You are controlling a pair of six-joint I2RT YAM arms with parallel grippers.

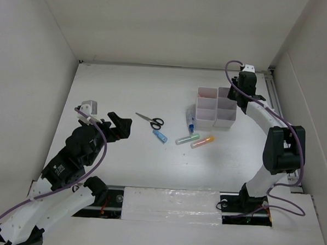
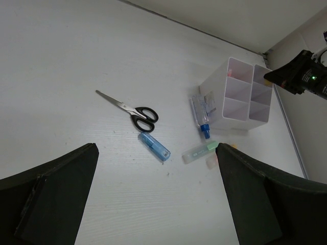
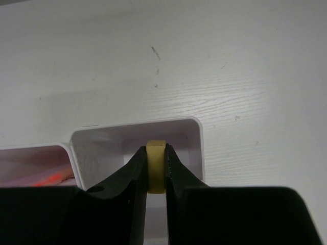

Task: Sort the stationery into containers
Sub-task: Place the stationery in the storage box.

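**A:** Black jaws on the left gripper (image 1: 122, 126) are spread wide and grasp nothing, well left of the organiser (image 1: 217, 98). Idle?

**B:** It looks so. Between it and the organiser lie the scissors (image 1: 150, 120), blue tube (image 1: 160, 136), green marker (image 1: 183, 139) and orange marker (image 1: 202, 141). The blue-capped bottle (image 1: 190, 119) lies just beside the organiser's left wall.

**A:** And the right gripper (image 3: 155, 148)?

**B:** Clenched on a small yellow piece (image 3: 155, 173), above the organiser's far right corner compartment.

**A:** How should it finish?

**B:** I'd centre the piece inside the rim, lower it below the walls, then release. Let go too high and it could clip the rim and bounce out.
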